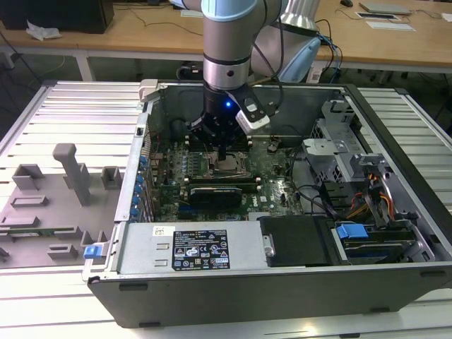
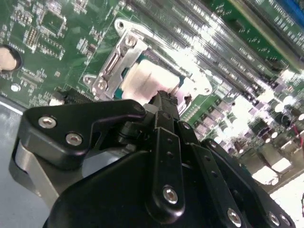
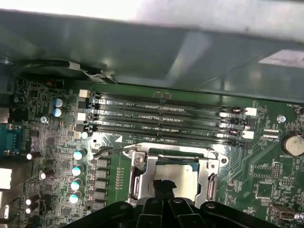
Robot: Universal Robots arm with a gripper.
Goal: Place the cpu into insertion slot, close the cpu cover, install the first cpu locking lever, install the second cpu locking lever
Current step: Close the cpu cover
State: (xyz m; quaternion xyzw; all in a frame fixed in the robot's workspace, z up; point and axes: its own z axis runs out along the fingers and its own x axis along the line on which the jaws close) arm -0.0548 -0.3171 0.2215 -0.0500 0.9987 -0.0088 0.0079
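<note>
**The cpu (image 3: 183, 173) sat in the insertion slot (image 1: 232, 167), with the end effector (image 3: 164, 186) directly above it.**

In the first wrist view the cpu's silver top showed through the square cut-out of the cpu cover (image 3: 140, 175), which lay down around it. A thin wire locking lever (image 3: 114, 149) ran by the cover's corner on the side of the long memory slots (image 3: 166, 118). The end effector's fingers were pressed together with nothing seen between them. Their tip was at the cpu's edge, and I could not tell whether it touched the metal. In the exterior view the slot lay mid-board inside the open computer case (image 1: 247, 293). A long black card (image 1: 215, 192) lay at its 6 o'clock and a blue-tabbed drive bay (image 1: 351, 232) at 4 o'clock. A grey fixture tray (image 1: 42, 212) stood at 9 o'clock on the ribbed surface (image 1: 70, 106).
</note>
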